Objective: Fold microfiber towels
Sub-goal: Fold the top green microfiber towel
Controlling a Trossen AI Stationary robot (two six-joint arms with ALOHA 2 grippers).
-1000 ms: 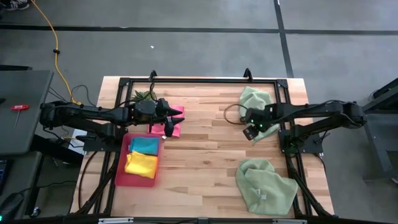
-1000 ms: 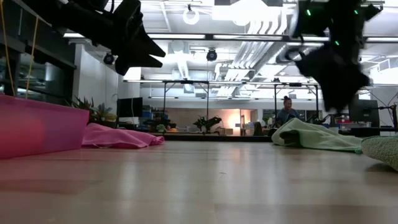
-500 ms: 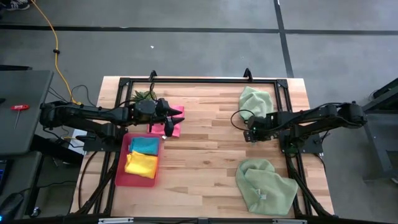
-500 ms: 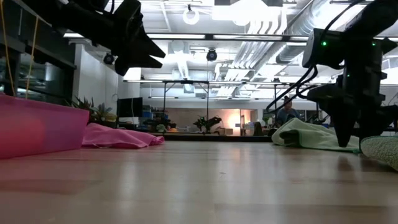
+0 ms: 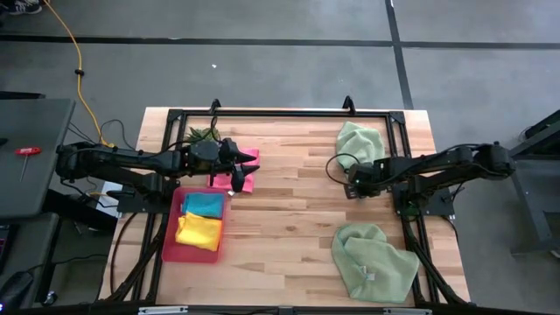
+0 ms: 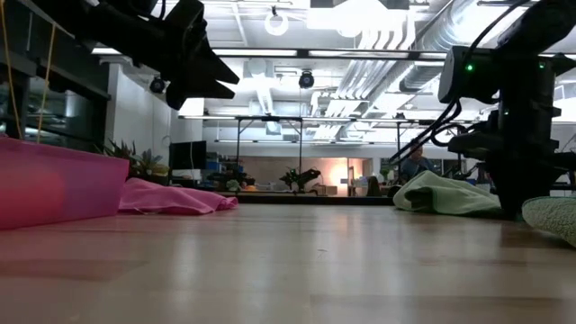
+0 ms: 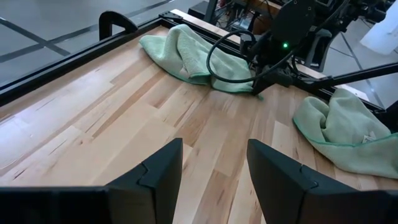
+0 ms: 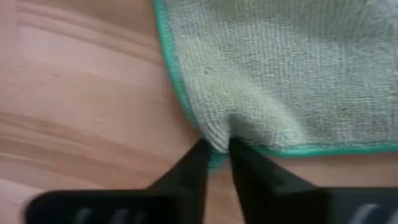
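Two pale green microfiber towels lie crumpled on the right of the table, one at the far side (image 5: 359, 138) and one at the near side (image 5: 372, 261). My right gripper (image 8: 216, 152) points down at the far towel's near corner and is shut on it. A hot pink towel (image 5: 246, 178) lies flat at the far left. My left gripper (image 7: 214, 168) hovers above it, open, holding nothing. A teal towel (image 5: 203, 204) and a yellow towel (image 5: 198, 230) lie folded in the pink tray (image 5: 171, 234). My right gripper pinches the far green towel's teal-hemmed corner (image 8: 217, 138) between its two fingertips (image 8: 194, 163). The fingers come from above, pointing down. The cloth puckers into a small ridge between them. The rest of the towel (image 6: 445, 193) lies slack on the table.
A small spiky plant (image 5: 201, 134) stands at the far left behind my left gripper. A black frame (image 5: 280, 112) runs along the table's edges. A dark cable loop (image 7: 227, 59) hangs by my right arm over the towel. Bare wood lies in the middle.
My right gripper has come down onto the table at the far green towel's near corner, rolling about its own axis as it sank. Its fingers have shut on the corner, bunching the hem.
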